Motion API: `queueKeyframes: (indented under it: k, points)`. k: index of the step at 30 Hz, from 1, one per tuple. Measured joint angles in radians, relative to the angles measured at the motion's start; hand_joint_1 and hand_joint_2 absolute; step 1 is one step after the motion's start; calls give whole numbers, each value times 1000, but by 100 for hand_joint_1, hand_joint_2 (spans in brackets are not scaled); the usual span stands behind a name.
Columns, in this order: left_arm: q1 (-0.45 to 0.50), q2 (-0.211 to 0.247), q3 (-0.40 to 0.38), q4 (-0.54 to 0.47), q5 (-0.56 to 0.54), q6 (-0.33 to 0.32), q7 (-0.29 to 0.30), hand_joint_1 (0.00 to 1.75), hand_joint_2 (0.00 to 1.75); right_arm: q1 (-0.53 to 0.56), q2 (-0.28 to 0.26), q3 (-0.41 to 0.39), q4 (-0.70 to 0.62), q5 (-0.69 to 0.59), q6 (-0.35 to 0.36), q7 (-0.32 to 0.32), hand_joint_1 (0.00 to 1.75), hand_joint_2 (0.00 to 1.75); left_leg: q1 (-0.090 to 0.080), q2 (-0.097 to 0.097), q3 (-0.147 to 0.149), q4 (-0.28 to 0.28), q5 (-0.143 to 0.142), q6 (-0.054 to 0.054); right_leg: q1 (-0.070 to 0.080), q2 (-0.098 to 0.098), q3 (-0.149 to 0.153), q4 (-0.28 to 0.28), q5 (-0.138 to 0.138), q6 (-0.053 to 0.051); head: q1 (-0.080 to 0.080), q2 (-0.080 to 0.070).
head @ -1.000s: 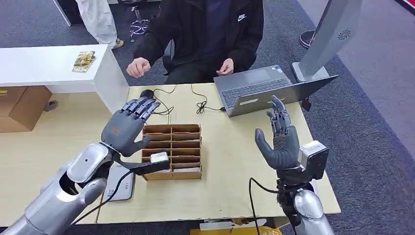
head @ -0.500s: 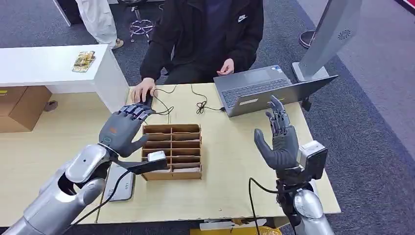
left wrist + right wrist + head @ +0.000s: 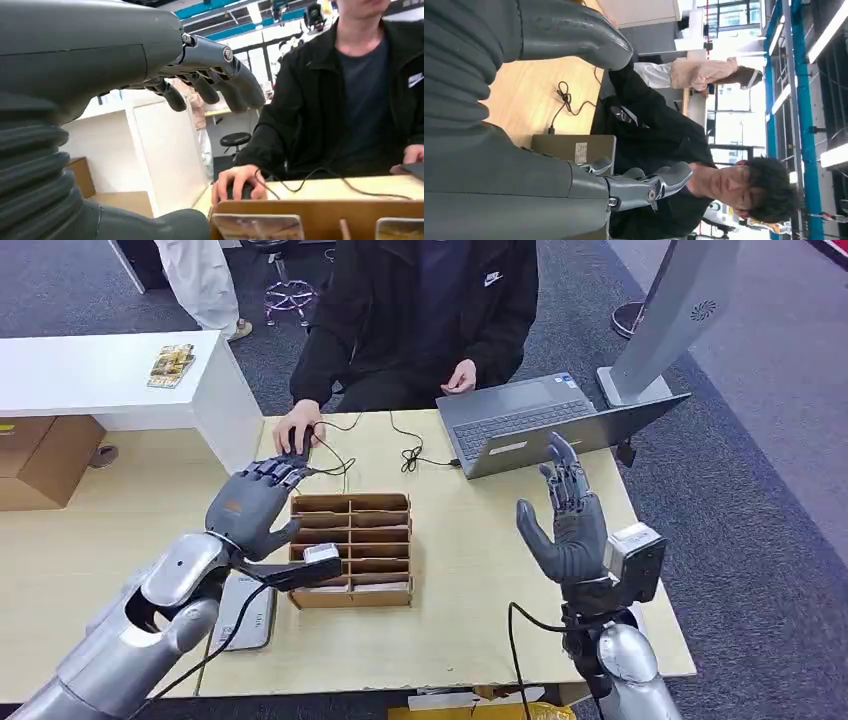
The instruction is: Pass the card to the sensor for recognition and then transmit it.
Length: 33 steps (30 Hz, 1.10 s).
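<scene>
With the left hand (image 3: 252,508) spread and empty above the far left corner of the cardboard rack (image 3: 352,550), where a card (image 3: 320,553) sat slotted near its left edge, and the right hand (image 3: 565,520) open, a clumsy reach risked toppling the rack.

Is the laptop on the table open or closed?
Open. The laptop shows its keyboard and trackpad facing up, its lid tilted back, with the person's hand at its edge.
</scene>
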Motion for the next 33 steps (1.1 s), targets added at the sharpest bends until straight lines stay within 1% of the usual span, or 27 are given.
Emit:
queueKeyframes:
  k: [1, 5, 12, 13, 15, 17, 19, 21, 22, 23, 24, 27, 30, 31, 32, 33]
  points:
    - [-1, -2, 0, 8, 0, -1, 0, 52, 175, -1, 0, 0, 2, 0, 2, 0, 0, 175, 0, 0, 0, 0, 0, 0, 0, 0, 0, 0, 0, 0, 0, 0]
    - [-4, -12, 0, 41, 3, -5, 0, 51, 175, -2, 2, 0, 5, 0, 7, -2, 0, 175, 0, 0, 0, 0, 0, 0, 0, 0, 0, 0, 0, 0, 0, 0]
    - [-16, -32, 0, 73, 3, -5, 2, 51, 175, -14, 6, 0, 11, -3, 12, 2, 0, 175, 0, 0, 0, 0, 0, 0, 0, 0, 0, 0, 0, 0, 0, 0]
    - [-21, -36, 0, 77, 3, -8, 7, 47, 175, -19, 8, 0, 11, -3, 12, 7, 0, 175, 0, 0, 0, 0, 0, 0, 0, 0, 0, 0, 0, 0, 0, 0]
    - [-25, -41, 0, 81, 2, -11, 8, 47, 175, -20, 10, 0, 12, -3, 13, 12, 0, 175, 0, 0, 0, 0, 0, 0, 0, 0, 0, 0, 0, 0, 0, 0]
    - [-25, -43, 0, 90, 3, -2, 2, 52, 175, -20, 10, 0, 17, -4, 14, 1, 0, 175, 0, 0, 0, 0, 0, 0, 0, 0, 0, 0, 0, 0, 0, 0]
    - [-25, -47, 0, 100, 4, 5, -5, 51, 175, -20, 10, 0, 22, -5, 14, -8, 0, 175, 0, 0, 0, 0, 0, 0, 0, 0, 0, 0, 0, 0, 0, 0]
    - [-26, -50, 0, 107, 4, 7, -5, 52, 175, -20, 10, 0, 26, -5, 15, -8, 0, 175, 0, 0, 0, 0, 0, 0, 0, 0, 0, 0, 0, 0, 0, 0]
    - [-28, -52, 0, 111, 4, 7, -5, 54, 175, -20, 10, 0, 28, -5, 15, -8, 0, 175, 0, 0, 0, 0, 0, 0, 0, 0, 0, 0, 0, 0, 0, 0]
    - [-30, -55, 0, 113, 4, 6, -5, 59, 175, -20, 10, 0, 29, -5, 14, -8, 0, 175, 0, 0, 0, 0, 0, 0, 0, 0, 0, 0, 0, 0, 0, 0]
    - [-33, -58, 0, 115, 4, 5, -5, 58, 175, -21, 10, 0, 29, -5, 15, -8, 0, 175, 0, 0, 0, 0, 0, 0, 0, 0, 0, 0, 0, 0, 0, 0]
    - [-41, -65, -1, 124, 3, 5, -5, 66, 175, -21, 11, 0, 30, -5, 16, -7, 0, 175, 0, 0, 0, 0, 0, 0, 0, 0, 0, 0, 0, 0, 0, 0]
    - [-46, -71, -2, 135, 3, 5, -11, 68, 175, -21, 11, 0, 36, -6, 18, -9, 0, 175, 0, 0, 0, 0, 0, 0, 0, 0, 0, 0, 0, 0, 0, 0]
    - [-47, -73, -2, 139, 3, 5, -13, 65, 175, -21, 11, 0, 37, -6, 18, -11, 0, 175, 0, 0, 0, 0, 0, 0, 0, 0, 0, 0, 0, 0, 0, 0]
    - [-48, -74, -2, 142, 3, 5, -14, 66, 175, -22, 11, 0, 37, -6, 18, -13, 0, 175, 0, 0, 0, 0, 0, 0, 0, 0, 0, 0, 0, 0, 0, 0]
    - [-50, -78, -3, 144, 2, 5, -14, 65, 175, -23, 11, 0, 38, -6, 19, -13, 0, 175, 0, 0, 0, 0, 0, 0, 0, 0, 0, 0, 0, 0, 0, 0]
